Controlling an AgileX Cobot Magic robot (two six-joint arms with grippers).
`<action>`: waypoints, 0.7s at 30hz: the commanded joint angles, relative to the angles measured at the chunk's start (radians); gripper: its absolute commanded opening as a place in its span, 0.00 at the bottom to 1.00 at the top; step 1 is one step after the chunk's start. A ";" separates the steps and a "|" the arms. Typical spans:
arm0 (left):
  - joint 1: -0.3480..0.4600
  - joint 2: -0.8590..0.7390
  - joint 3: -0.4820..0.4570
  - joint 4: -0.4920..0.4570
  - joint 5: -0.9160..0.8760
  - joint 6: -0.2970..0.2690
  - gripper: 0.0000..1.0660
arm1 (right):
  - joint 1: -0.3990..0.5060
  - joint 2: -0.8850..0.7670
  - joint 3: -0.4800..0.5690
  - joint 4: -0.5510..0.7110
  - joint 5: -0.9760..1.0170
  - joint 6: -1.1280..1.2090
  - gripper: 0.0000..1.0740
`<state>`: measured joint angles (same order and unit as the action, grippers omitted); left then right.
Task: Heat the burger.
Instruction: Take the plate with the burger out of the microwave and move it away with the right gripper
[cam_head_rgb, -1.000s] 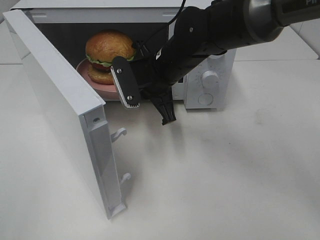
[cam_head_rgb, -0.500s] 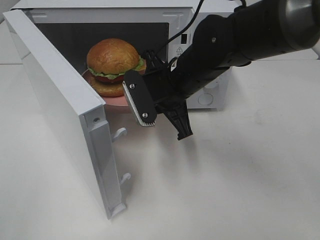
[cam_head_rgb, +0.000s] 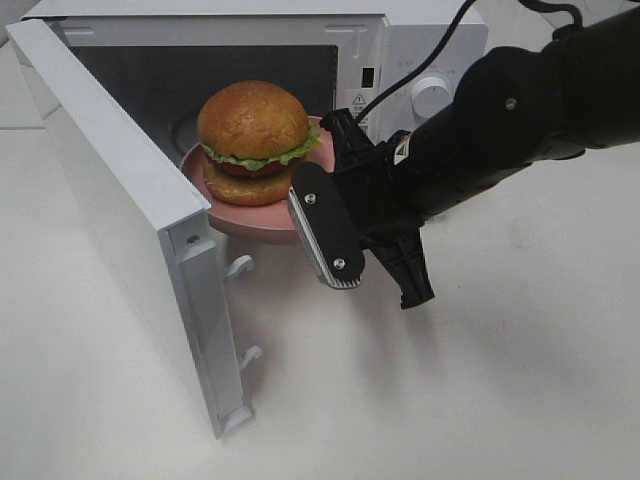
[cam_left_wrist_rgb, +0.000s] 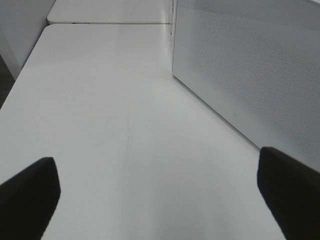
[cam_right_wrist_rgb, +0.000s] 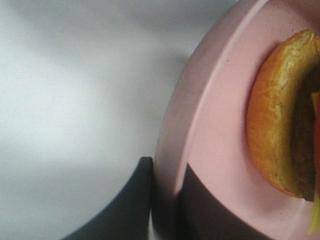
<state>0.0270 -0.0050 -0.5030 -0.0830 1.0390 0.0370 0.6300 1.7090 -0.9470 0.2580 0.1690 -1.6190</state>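
The burger (cam_head_rgb: 252, 140) sits on the pink plate (cam_head_rgb: 250, 217) at the microwave (cam_head_rgb: 230, 30) doorway. The right gripper (cam_head_rgb: 335, 215) pinches the plate's rim tight. Keep the plate flat. The left gripper (cam_left_wrist_rgb: 155, 200) is wide open, holding nothing.

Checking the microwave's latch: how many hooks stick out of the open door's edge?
2. Both hooks sit on the inner edge of the open microwave door: upper hook below the plate, lower hook nearer the door's bottom. None looks hidden.

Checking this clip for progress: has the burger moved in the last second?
Yes. The burger, riding on the pink plate held by the right tool, has come outward from the microwave cavity, toward its open front.
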 joint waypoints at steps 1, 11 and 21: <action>-0.006 -0.018 0.004 0.002 -0.001 0.001 0.94 | -0.010 -0.045 0.022 0.007 -0.087 0.010 0.00; -0.006 -0.018 0.004 0.002 -0.001 0.001 0.94 | -0.010 -0.176 0.191 0.004 -0.114 0.012 0.00; -0.006 -0.018 0.004 0.002 -0.001 0.001 0.94 | -0.010 -0.297 0.304 0.004 -0.137 0.037 0.00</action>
<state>0.0270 -0.0050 -0.5030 -0.0830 1.0390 0.0370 0.6270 1.4610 -0.6590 0.2580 0.1000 -1.5980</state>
